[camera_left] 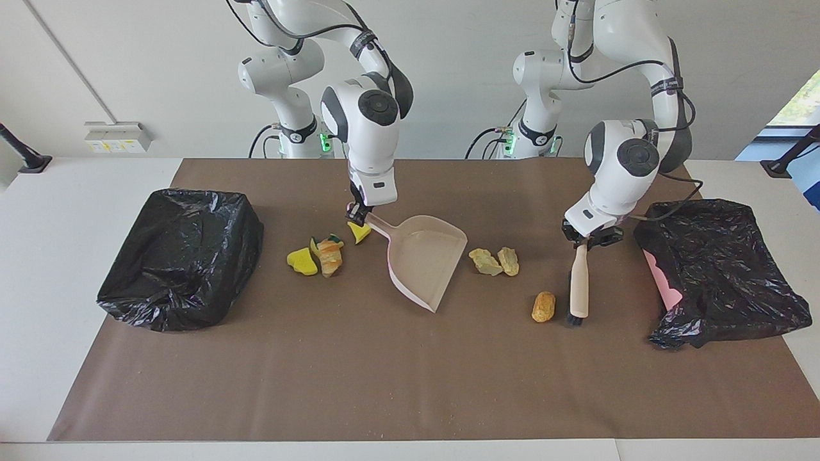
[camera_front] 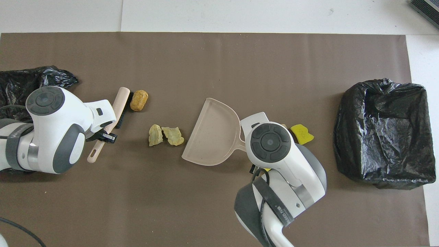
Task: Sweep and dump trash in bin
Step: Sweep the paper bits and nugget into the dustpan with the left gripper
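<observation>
My right gripper (camera_left: 359, 214) is shut on the handle of the pale pink dustpan (camera_left: 426, 259) (camera_front: 212, 132), whose mouth faces two pale tan lumps (camera_left: 496, 261) (camera_front: 166, 135). My left gripper (camera_left: 588, 240) (camera_front: 104, 135) is shut on the handle of the beige brush (camera_left: 579, 285) (camera_front: 118, 106). The brush's bristle end is down at the mat, right beside an orange crusty lump (camera_left: 544, 307) (camera_front: 139, 100). Yellow sponge bits (camera_left: 302, 261) (camera_left: 359, 232) (camera_front: 301, 134) and a striped roll (camera_left: 330, 255) lie beside the dustpan handle, toward the bin (camera_left: 182, 256) (camera_front: 384, 132), which is lined with a black bag.
A second crumpled black bag (camera_left: 717, 269) (camera_front: 20, 85) with something pink (camera_left: 663, 285) inside lies at the left arm's end. A brown mat (camera_left: 410, 384) covers the table.
</observation>
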Controlling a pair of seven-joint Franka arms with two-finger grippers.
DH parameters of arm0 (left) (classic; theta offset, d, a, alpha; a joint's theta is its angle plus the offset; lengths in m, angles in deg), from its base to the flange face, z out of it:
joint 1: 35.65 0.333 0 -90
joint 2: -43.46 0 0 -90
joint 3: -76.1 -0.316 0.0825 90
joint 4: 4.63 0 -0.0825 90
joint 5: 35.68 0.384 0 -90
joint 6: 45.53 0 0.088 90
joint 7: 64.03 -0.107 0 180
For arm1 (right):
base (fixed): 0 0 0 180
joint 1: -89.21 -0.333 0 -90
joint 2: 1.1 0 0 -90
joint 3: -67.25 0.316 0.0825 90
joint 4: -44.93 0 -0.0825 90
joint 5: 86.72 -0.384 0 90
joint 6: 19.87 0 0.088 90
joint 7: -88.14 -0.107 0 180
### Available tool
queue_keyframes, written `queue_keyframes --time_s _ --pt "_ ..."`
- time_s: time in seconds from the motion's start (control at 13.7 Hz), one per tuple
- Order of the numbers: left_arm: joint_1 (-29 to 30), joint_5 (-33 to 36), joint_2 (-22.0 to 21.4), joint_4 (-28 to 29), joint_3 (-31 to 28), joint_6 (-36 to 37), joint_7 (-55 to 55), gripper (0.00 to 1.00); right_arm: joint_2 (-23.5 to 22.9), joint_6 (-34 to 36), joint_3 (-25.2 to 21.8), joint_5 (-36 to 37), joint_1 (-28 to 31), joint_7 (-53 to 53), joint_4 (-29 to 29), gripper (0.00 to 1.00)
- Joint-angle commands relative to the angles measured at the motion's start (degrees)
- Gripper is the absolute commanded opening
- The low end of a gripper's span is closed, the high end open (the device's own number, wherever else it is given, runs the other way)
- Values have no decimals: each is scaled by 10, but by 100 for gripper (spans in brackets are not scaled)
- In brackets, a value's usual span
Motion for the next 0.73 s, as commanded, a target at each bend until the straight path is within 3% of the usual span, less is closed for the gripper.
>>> queue_keyframes --time_s 0.0,0.37,0.66 --pt "-16 4 -13 20 -1 -1 -2 0 14 -36 3 16 -22 -15 -34 0" --pt "-60 -20 -49 70 -1 12 1 0 1 -39 4 21 -25 11 -45 0" --pt "-132 -55 -80 111 -1 16 6 0 -15 -55 4 21 -25 11 -45 0"
